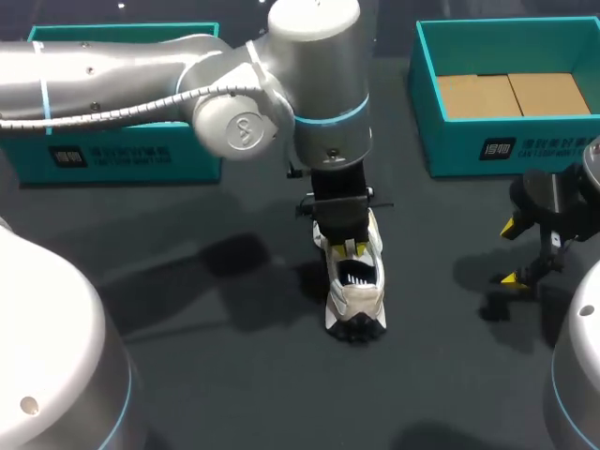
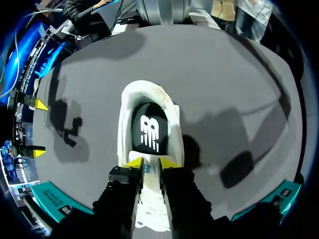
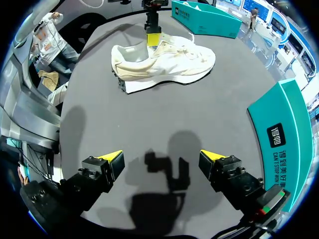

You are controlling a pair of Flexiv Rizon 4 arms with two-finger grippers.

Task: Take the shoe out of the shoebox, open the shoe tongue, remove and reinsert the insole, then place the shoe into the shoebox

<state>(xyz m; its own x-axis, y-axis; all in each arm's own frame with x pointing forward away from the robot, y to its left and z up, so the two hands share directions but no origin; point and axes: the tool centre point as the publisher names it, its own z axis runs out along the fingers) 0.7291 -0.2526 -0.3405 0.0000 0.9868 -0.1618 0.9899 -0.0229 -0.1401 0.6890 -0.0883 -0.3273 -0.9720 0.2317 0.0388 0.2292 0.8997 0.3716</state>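
Standing upright on its sole on the dark table (image 1: 187,309) is one white shoe (image 1: 356,286), outside both shoeboxes, with its heel end towards the head camera. One black insole (image 2: 149,132) with a white mark lies inside its opening.

Two arms are in view. The left gripper (image 1: 349,248) comes down onto the shoe from above, just ahead of the opening. In the left wrist view the left gripper's (image 2: 150,162) two yellow tips stand narrow, pinching the tongue (image 2: 148,170) from both sides. The right wrist view shows that same gripper (image 3: 153,37) at the shoe's (image 3: 164,62) upper.

The right gripper (image 1: 511,253) hangs well apart from the shoe, on its right, over bare table. Its two fingers are spread wide with nothing between them, as the right wrist view shows (image 3: 162,158).

Two teal shoeboxes stand beyond the shoe. The left shoebox (image 1: 122,155) is behind and to the shoe's left, partly hidden by the left arm. The right shoebox (image 1: 497,141) is behind and to the shoe's right, with two brown cardboard panels in its bottom.
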